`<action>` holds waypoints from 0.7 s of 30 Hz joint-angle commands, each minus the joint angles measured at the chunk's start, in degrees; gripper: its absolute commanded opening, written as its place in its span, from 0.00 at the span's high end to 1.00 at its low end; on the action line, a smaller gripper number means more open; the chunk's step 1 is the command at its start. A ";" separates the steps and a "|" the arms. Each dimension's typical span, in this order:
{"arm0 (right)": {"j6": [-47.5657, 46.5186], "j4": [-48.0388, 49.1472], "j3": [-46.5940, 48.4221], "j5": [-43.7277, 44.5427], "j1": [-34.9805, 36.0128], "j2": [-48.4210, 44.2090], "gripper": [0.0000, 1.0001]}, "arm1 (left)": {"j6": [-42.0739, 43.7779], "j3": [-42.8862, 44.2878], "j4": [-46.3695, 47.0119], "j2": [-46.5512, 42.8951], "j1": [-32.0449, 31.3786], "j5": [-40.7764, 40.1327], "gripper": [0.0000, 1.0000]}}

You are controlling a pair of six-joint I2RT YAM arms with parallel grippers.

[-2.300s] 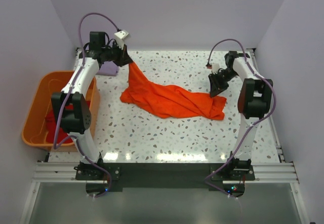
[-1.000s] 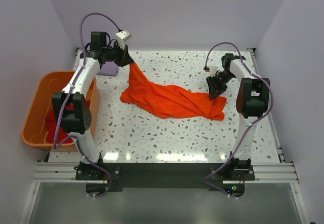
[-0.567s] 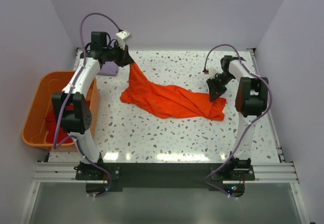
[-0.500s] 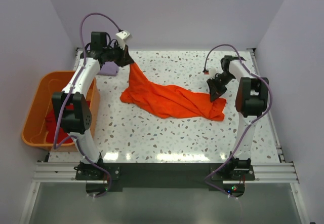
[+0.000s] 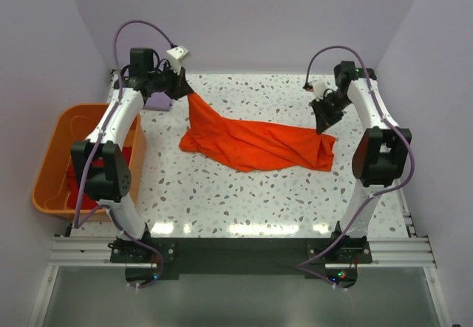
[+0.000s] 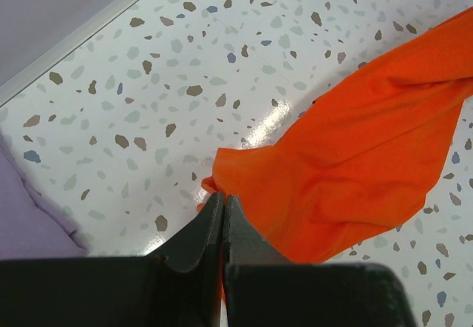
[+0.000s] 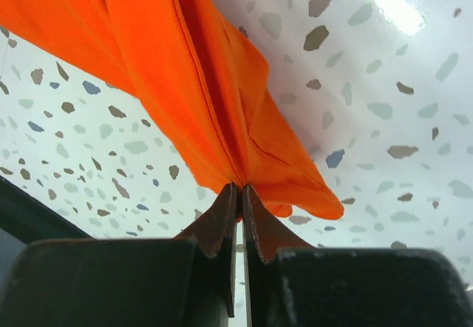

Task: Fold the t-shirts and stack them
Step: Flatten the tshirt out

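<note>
Speckled tabletop: left tool pinches orange t-shirt corner, right tool pinches other end. Best pull apart gently, lay cloth flat, no yanking.

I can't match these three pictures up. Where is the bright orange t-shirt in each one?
Top external: the orange t-shirt lies stretched across the middle, slightly towards the far side.
Left wrist: the orange t-shirt fills the right half, tapering to bottom centre.
Right wrist: the orange t-shirt comes from the upper left, narrowing to bottom centre.
Shared landmark: the speckled tabletop.
</note>
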 commanded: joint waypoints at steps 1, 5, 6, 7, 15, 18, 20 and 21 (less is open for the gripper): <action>-1.64 -1.67 1.16 5.15 -0.12 -3.38 0.88 | -0.02 0.02 3.32 -4.14 0.01 -0.11 1.00; -1.91 -0.44 -2.44 5.51 -0.12 -5.14 1.00 | -0.10 -1.64 3.58 -5.29 0.01 0.41 1.00; -1.82 -0.09 -3.23 5.42 -0.04 -5.41 1.00 | -0.19 -2.09 3.75 -5.46 0.01 0.42 1.00; -1.82 -0.08 -4.37 5.33 -0.04 -5.84 1.00 | -0.37 -2.70 3.84 -5.99 0.01 0.50 1.00; -1.82 0.35 -11.23 1.74 2.68 -9.01 0.89 | -0.72 -5.87 4.02 -7.92 -0.08 0.77 1.00; -0.94 2.11 -16.31 1.03 5.23 -11.12 1.00 | -1.07 -7.45 4.55 -8.36 -0.08 0.77 1.00; -0.50 2.73 -18.43 0.50 7.16 -12.08 1.00 | -1.16 -8.06 4.63 -8.45 -0.08 0.77 1.00; -0.32 2.82 -20.27 0.15 7.69 -12.26 1.00 | -1.16 -8.15 4.55 -8.54 -0.08 0.85 1.00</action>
